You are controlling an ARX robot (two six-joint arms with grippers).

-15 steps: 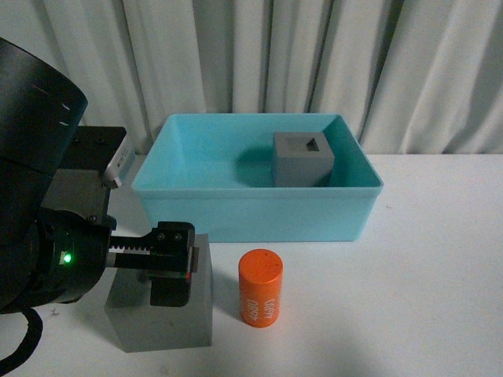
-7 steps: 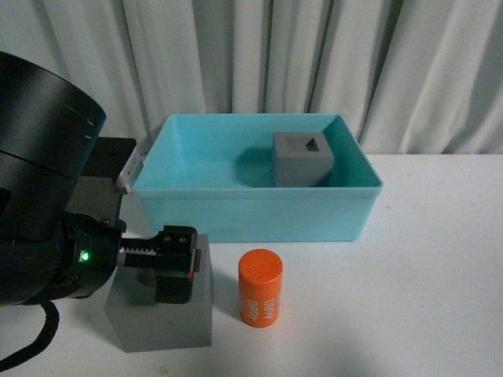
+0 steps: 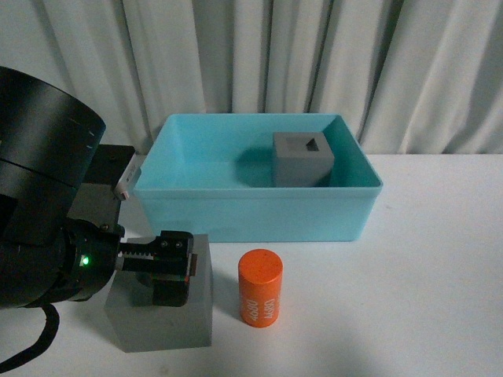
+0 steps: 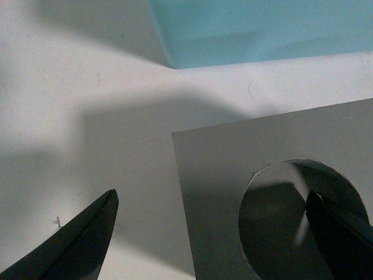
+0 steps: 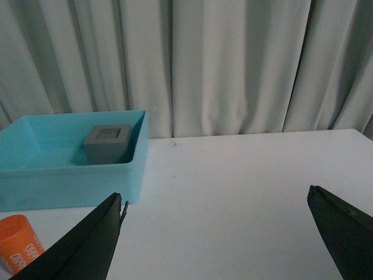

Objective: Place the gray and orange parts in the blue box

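1. The left pincer (image 4: 211, 195) is spread and grasps nothing. It straddles the near cube (image 3: 169, 322) at near left, one finger at the round recess and one outside, probably to pinch that wall.
2. The far cube (image 3: 302, 161) sits in the box (image 3: 251, 212).
3. The cylinder (image 3: 260, 288) stands on the bench (image 3: 409, 298), just right of the near cube.
4. The right pincer (image 5: 214, 195) hangs spread and empty at the right, out of the way.

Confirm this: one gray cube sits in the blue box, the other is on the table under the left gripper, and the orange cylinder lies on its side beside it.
Wrong on one thing: the front view shows the orange cylinder standing upright, not on its side. The rest holds: one gray cube in the blue box, the other gray cube on the table under the left gripper.
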